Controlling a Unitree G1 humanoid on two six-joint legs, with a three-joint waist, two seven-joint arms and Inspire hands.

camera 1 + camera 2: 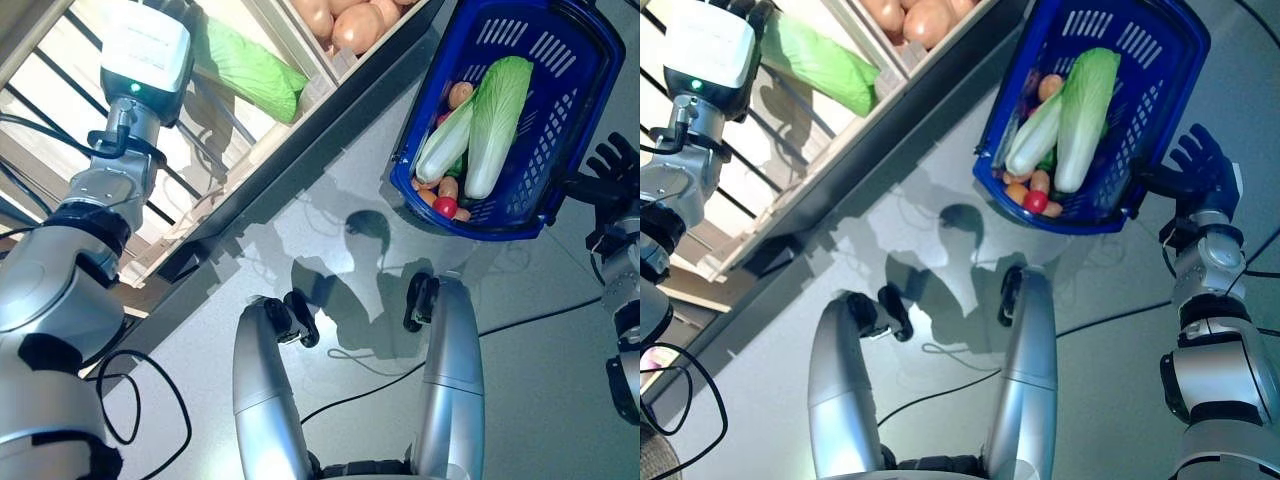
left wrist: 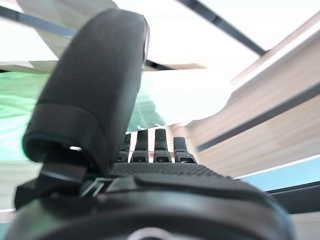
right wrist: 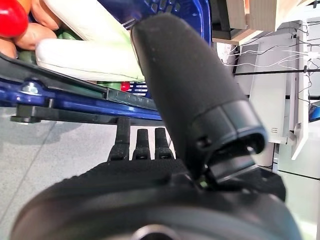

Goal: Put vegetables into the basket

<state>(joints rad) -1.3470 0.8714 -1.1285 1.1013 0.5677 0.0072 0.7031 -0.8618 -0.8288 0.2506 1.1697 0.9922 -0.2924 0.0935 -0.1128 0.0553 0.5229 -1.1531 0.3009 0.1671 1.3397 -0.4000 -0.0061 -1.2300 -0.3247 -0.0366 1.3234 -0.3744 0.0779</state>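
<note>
A blue plastic basket (image 1: pixel 560 130) hangs at the upper right, above the floor. It holds two pale napa cabbages (image 1: pixel 495 120), a red tomato (image 1: pixel 445 207) and several small orange and brown vegetables. Its black handle (image 3: pixel 65 119) lies along the rim, near the straight fingers of my right hand (image 1: pixel 1202 165), which is spread open beside the basket's right wall. My left hand (image 2: pixel 150 172) reaches up into the wooden shelf. Its fingers are straight and its thumb stands out, just short of a light green leafy vegetable (image 1: pixel 250 70) lying there. Nothing is in that hand.
The slatted wooden shelf (image 1: pixel 300 150) runs diagonally from the lower left to the top middle. A compartment (image 1: pixel 330 75) beside the green vegetable holds several brown onions (image 1: pixel 350 22). Grey floor (image 1: pixel 530 330) spreads below and to the right.
</note>
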